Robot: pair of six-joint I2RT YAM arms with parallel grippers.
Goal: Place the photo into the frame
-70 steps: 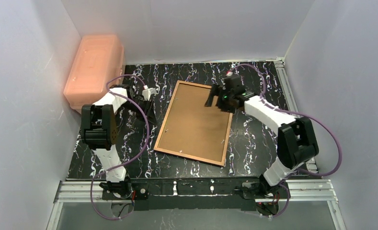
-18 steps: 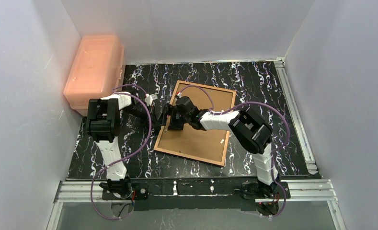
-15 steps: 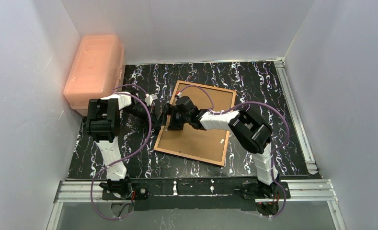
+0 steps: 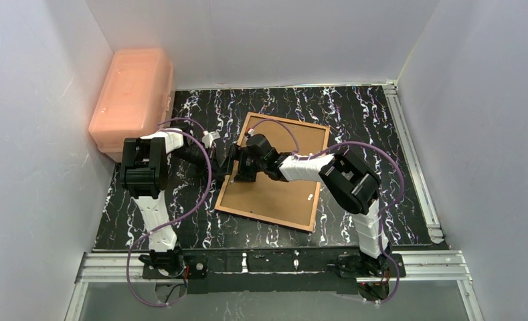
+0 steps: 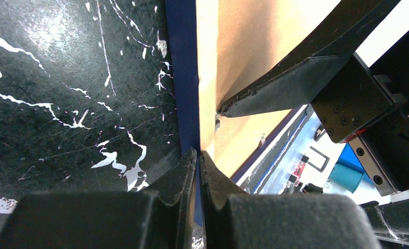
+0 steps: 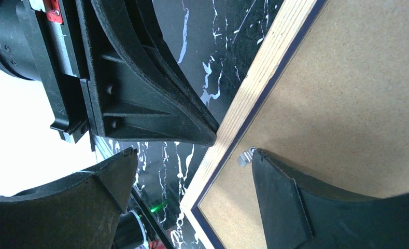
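The left gripper (image 5: pixel 197 154) is closed, tips touching the frame (image 5: pixel 206 78) at its left edge. The right gripper (image 6: pixel 194 155) gapes wide astride that edge, empty.

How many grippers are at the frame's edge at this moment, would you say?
2. The left gripper is shut, tips against the frame's left edge; the right gripper is open, straddling that same edge from above. Neither is hidden.

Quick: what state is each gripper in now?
Left gripper: closed, tips against the edge of the navy-and-wood rectangular picture frame.
Right gripper: open, astride that edge.
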